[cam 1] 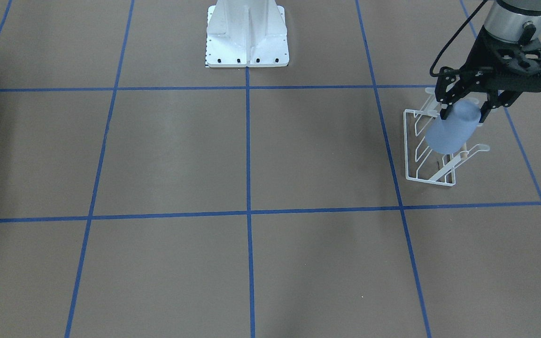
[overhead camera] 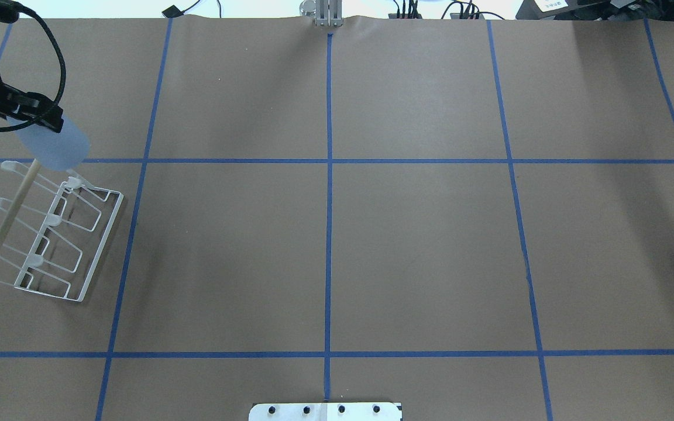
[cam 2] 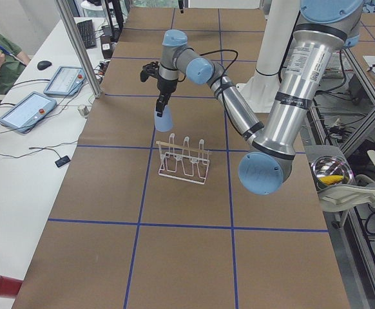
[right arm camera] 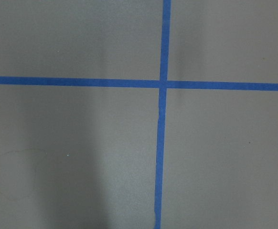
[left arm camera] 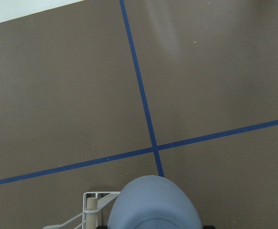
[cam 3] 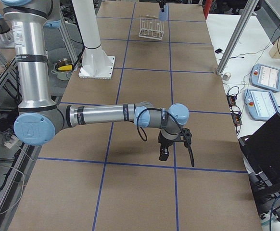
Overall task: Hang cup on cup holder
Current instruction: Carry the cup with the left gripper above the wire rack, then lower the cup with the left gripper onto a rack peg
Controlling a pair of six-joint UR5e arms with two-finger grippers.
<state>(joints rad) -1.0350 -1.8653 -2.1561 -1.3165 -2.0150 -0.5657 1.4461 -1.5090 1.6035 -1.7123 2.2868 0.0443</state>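
left hand (cam 1: 463, 114): clamps cup (cam 1: 449, 136) | cup: tilted, above cup holder (cam 1: 406, 145)

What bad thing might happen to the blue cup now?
The cup hangs tilted in the left gripper above one end of the rack. It might miss a prong and drop onto the table. It might also bump the rod and push the wire rack over.
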